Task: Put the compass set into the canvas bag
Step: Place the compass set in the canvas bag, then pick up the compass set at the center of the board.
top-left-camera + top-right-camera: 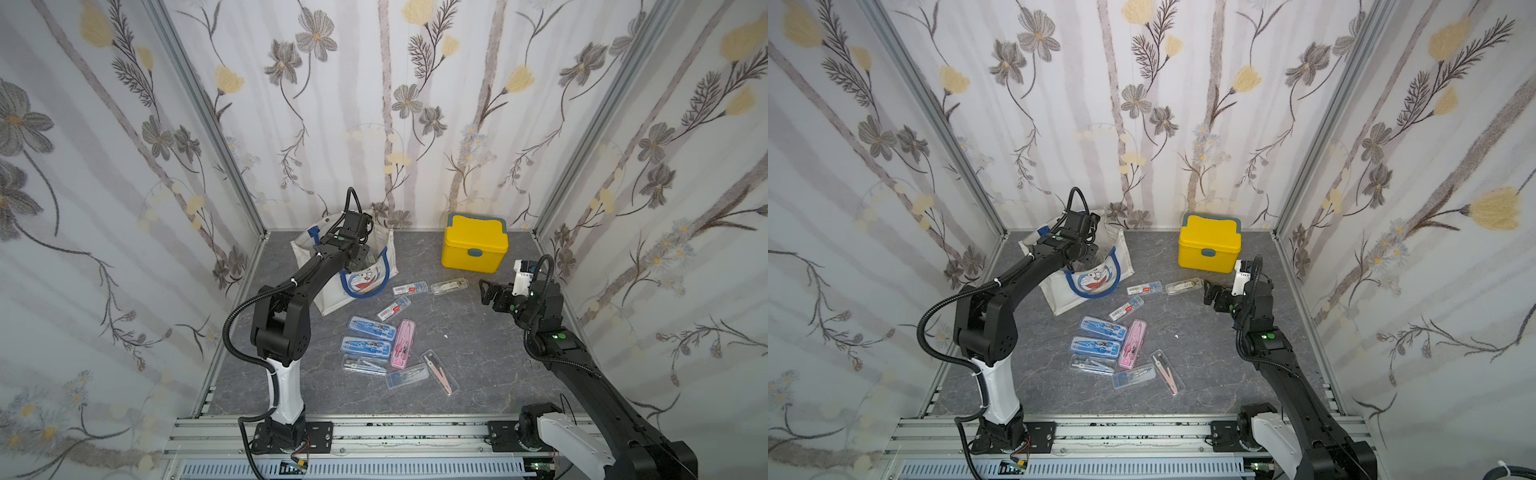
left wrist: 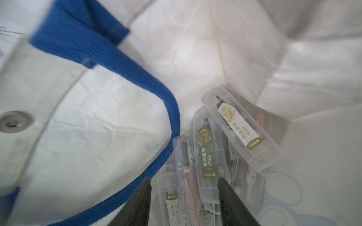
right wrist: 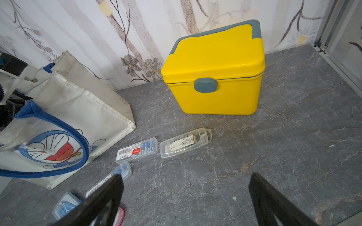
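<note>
Left tool parted inside canvas bag, compass set loose beneath; to be withdrawn straight, handle avoided. Right tool wide, empty.

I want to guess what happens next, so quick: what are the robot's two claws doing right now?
Left gripper: open inside the canvas bag, holding nothing.
Right gripper: open and empty above the table.
</note>
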